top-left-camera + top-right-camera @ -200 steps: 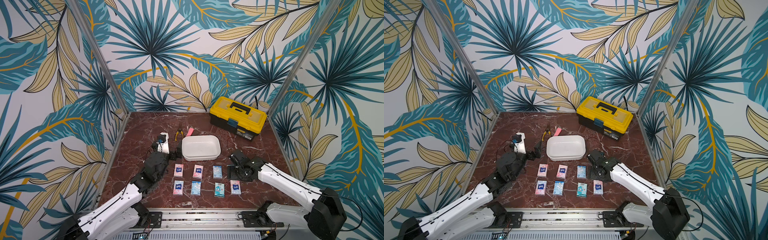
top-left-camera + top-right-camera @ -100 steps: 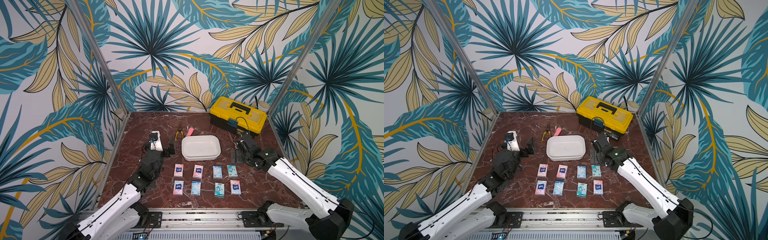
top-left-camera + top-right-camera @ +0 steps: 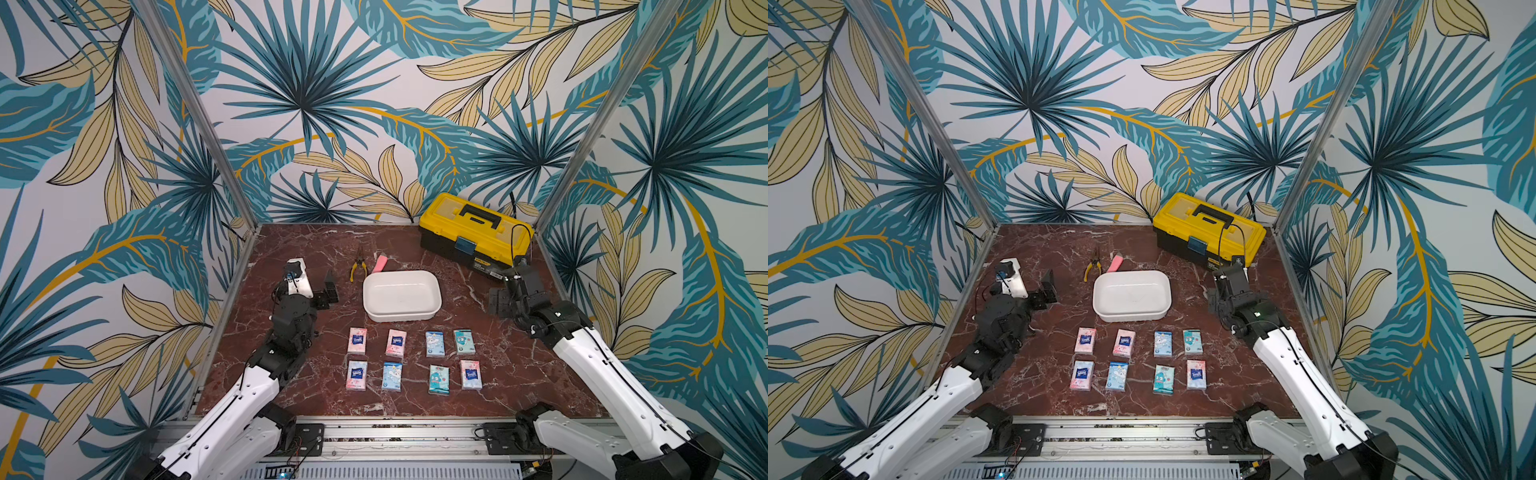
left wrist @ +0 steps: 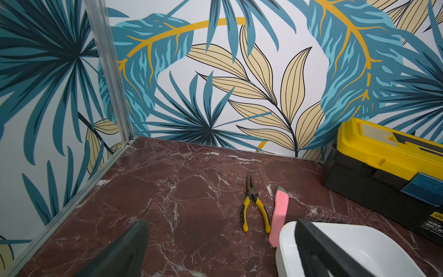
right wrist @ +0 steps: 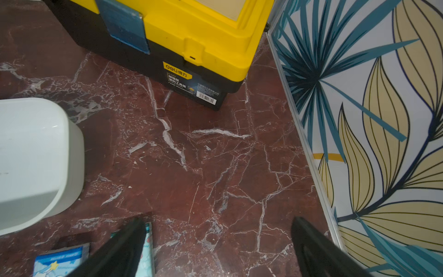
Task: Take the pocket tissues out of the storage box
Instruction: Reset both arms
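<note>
We see the right gripper [image 5: 217, 230] pulled back, it and the left gripper [image 4: 221, 225] wide open and empty, all eight small soft pink/blue/teal pocket tissue packets [image 3: 435, 343] now on the red marble bench [image 3: 291, 249], white plastic storage tub [image 3: 399, 316] empty: looks done.

Both top views look steeply down from the front over the whole table [image 3: 519, 374]; wrist views sit low, close, facing rearward, sharing toolbox [image 4: 383, 153] and storage box [image 4: 359, 239]

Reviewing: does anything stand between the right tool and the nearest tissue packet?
Nothing visible does. The right tool, open, is over bare marble, and the teal packet lies uncovered close by. The storage box stands off to one side, empty.
</note>
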